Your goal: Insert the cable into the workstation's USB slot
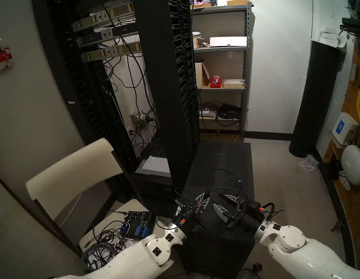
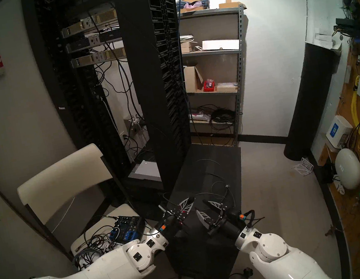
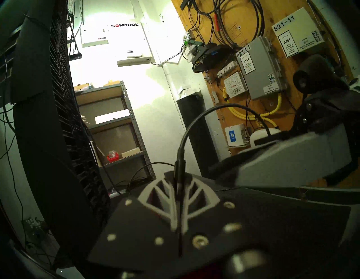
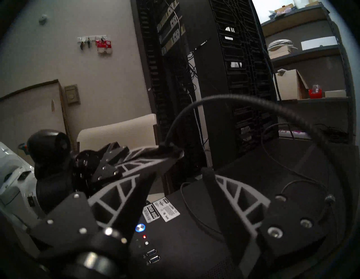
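The workstation (image 4: 224,243) is standing on the floor beneath both arms. The left gripper (image 3: 178,194) is clenching the cable (image 3: 194,120) at its rigid plug; the light cord is arching limply. The right gripper (image 4: 175,194) is hanging released.

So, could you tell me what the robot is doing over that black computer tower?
The robot is working on plugging a thin cable into the workstation. The left gripper has its jaws shut on the cable near the plug end, held above the tower's top. The right gripper is open beside it, over the front edge. The USB slots near the lit power button are both free, so nothing is plugged in yet.
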Available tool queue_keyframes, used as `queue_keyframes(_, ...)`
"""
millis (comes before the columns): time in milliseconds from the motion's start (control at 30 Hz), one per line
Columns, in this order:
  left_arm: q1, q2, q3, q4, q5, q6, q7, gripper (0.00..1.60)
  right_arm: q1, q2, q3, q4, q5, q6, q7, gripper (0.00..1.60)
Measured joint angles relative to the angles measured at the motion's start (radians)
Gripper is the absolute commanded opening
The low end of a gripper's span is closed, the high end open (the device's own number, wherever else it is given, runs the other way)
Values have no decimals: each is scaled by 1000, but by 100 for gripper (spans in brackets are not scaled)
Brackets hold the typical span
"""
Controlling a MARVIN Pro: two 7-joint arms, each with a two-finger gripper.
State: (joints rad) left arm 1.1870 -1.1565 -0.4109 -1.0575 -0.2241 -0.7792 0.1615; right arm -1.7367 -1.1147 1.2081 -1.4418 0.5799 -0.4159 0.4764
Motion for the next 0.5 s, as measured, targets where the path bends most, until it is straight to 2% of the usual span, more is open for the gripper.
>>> queue_keyframes(167, 3, 10, 3, -2, -25, 1, -25, 0, -10, 7, 10, -24, 21, 0, 21, 117)
queue_keyframes(500, 16, 33, 6, -42, -74, 20, -64, 0, 5, 4, -3, -12, 29, 3, 49, 109)
